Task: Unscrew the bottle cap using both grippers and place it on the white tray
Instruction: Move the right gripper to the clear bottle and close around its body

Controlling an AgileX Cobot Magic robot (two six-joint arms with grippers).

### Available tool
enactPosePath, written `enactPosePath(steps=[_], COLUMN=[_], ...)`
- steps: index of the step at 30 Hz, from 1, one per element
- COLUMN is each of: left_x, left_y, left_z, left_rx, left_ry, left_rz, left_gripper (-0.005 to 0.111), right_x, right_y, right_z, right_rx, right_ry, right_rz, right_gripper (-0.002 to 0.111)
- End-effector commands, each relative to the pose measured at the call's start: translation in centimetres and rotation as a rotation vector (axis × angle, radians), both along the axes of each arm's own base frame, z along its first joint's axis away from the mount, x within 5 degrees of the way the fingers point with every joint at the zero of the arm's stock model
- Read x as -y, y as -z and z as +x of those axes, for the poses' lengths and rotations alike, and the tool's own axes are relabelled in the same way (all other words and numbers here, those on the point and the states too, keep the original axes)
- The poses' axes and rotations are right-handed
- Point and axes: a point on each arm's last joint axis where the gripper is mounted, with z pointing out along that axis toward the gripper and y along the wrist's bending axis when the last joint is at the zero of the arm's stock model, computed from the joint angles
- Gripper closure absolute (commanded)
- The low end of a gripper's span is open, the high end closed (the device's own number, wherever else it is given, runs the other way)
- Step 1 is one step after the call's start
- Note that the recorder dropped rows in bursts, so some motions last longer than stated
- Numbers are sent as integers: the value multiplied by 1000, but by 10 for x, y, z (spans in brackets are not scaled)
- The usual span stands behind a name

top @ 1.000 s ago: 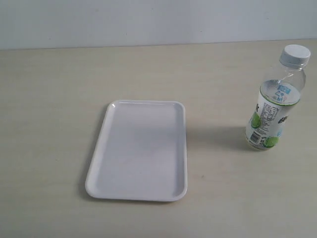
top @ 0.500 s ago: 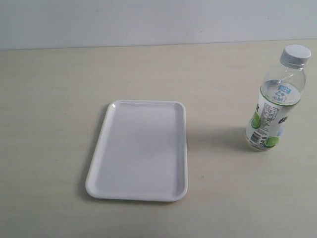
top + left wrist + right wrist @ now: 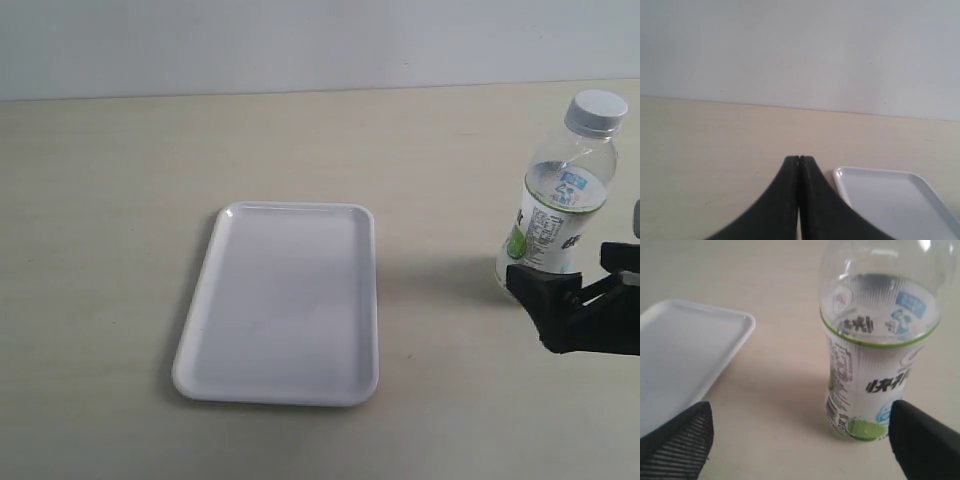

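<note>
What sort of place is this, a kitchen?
Probably a robot test bench: a bare pale table against a blank wall, holding only a white tray, one bottle, and a black gripper.

Surface (image 3: 120,200): pale beige wood-grain top, matte, meeting a plain light wall (image 3: 300,45) at the back; carries one white tray (image 3: 290,300) lying flat near the middle and, well apart to its right, one bottle (image 3: 555,225) standing upright.
</note>
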Motion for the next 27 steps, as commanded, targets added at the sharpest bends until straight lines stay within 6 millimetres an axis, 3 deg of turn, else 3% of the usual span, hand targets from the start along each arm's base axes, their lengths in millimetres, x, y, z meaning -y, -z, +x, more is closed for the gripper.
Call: enactPosePath(steps=[1,15,27], left_x=[0,0,0], left_y=[0,0,0], left_z=[0,0,0], left_rx=[7,7,7], left_ry=[4,4,4], left_rz=[1,1,1], left_gripper=[107,107,107], right_x=[2,0,3], right_y=[8,19,22], right_z=[15,66,75], right_rx=[-26,2,75], right_ry=[29,-13,47], right_rz=[-26,-150,-136], right_gripper=[11,9,9])
